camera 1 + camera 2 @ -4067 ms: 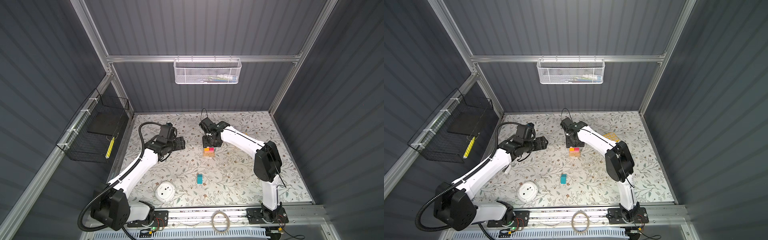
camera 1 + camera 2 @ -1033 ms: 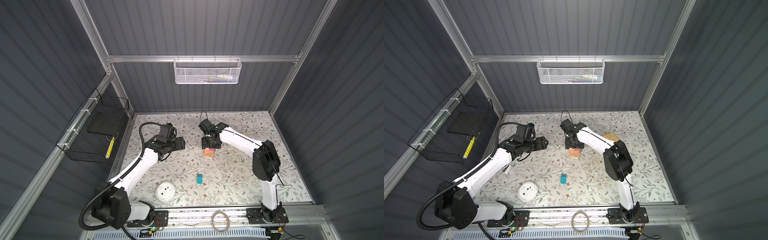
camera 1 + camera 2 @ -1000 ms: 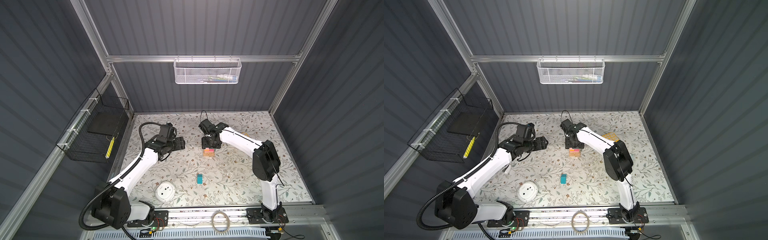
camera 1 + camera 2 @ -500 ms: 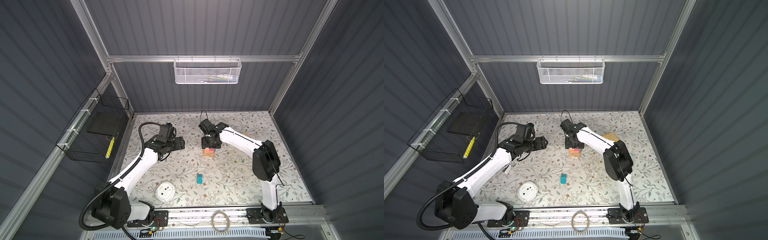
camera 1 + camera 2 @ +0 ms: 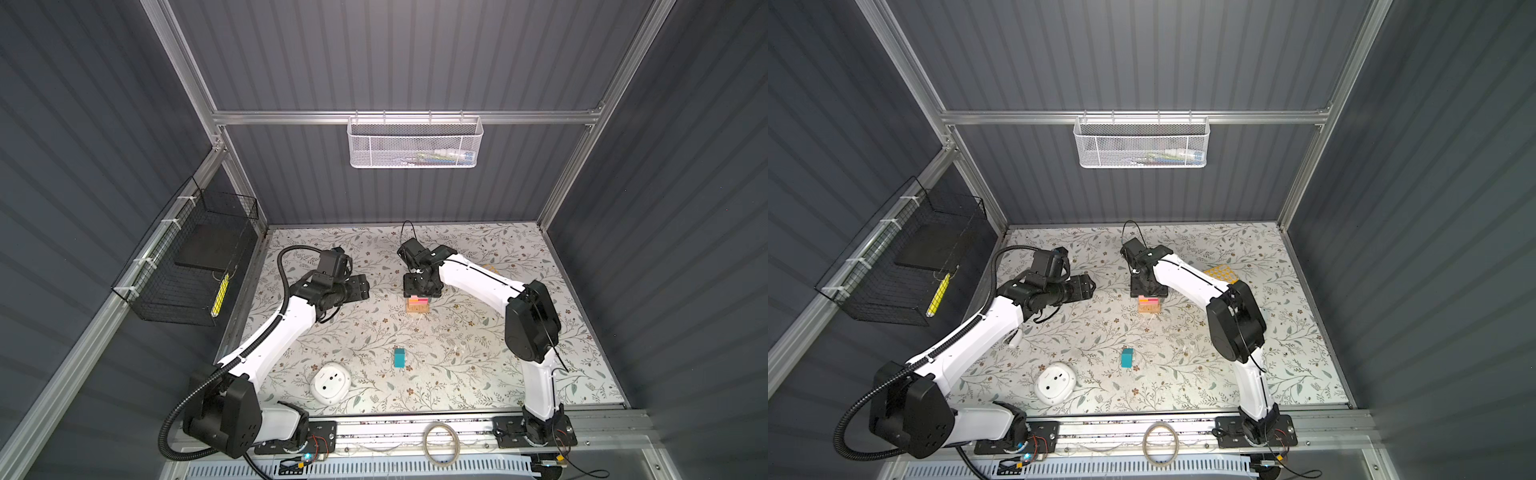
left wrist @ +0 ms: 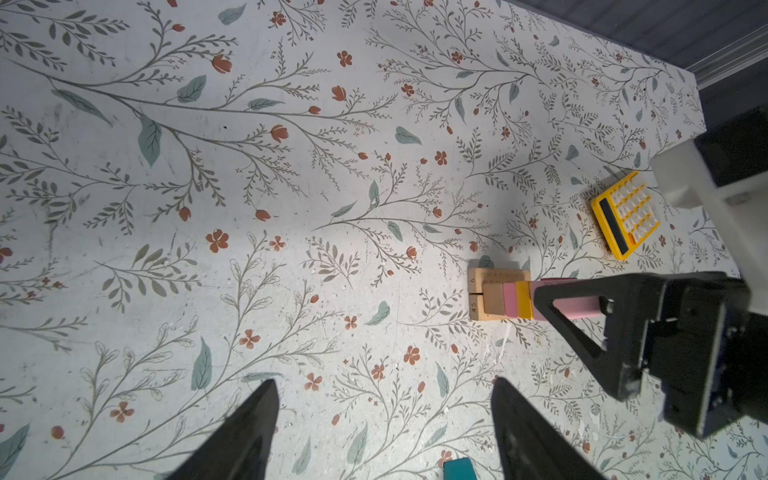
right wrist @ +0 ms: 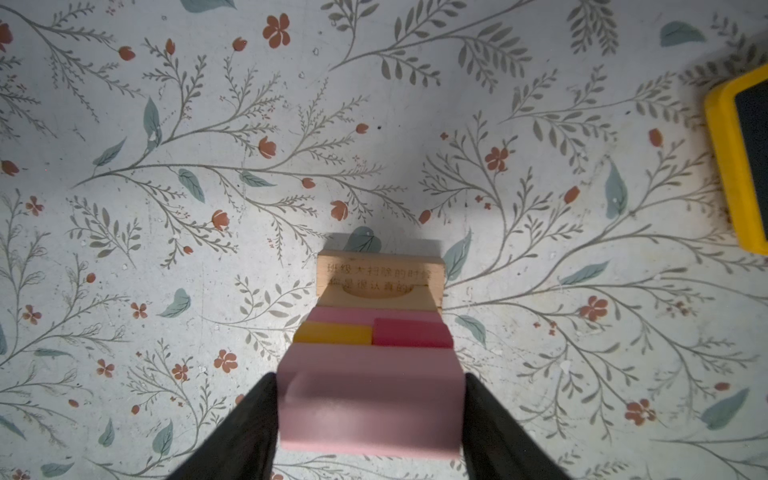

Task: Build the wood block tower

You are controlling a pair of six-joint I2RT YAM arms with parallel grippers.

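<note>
The tower (image 5: 417,306) (image 5: 1149,306) stands mid-table: tan bars (image 7: 378,276) at the base, a pink slab, then an orange cube (image 7: 332,333) and a red cube (image 7: 411,332) side by side. My right gripper (image 7: 369,376) (image 5: 420,286) is part open around a second pink slab (image 7: 370,399) (image 6: 577,305), which sits right on top of the two cubes. The teal peaked block (image 5: 399,357) (image 5: 1127,358) (image 6: 457,469) lies alone nearer the front. My left gripper (image 6: 383,380) (image 5: 361,289) hangs open and empty to the left of the tower.
A yellow calculator (image 6: 625,216) (image 5: 1221,274) lies behind the right arm. A white round device (image 5: 331,383) sits front left. A black wire basket (image 5: 195,266) hangs on the left wall, and a white mesh basket (image 5: 415,143) on the back wall.
Since about four seconds ago my right gripper has come down onto the tower's top with the pink slab. In the last second it barely moves. The left gripper has hardly moved.
</note>
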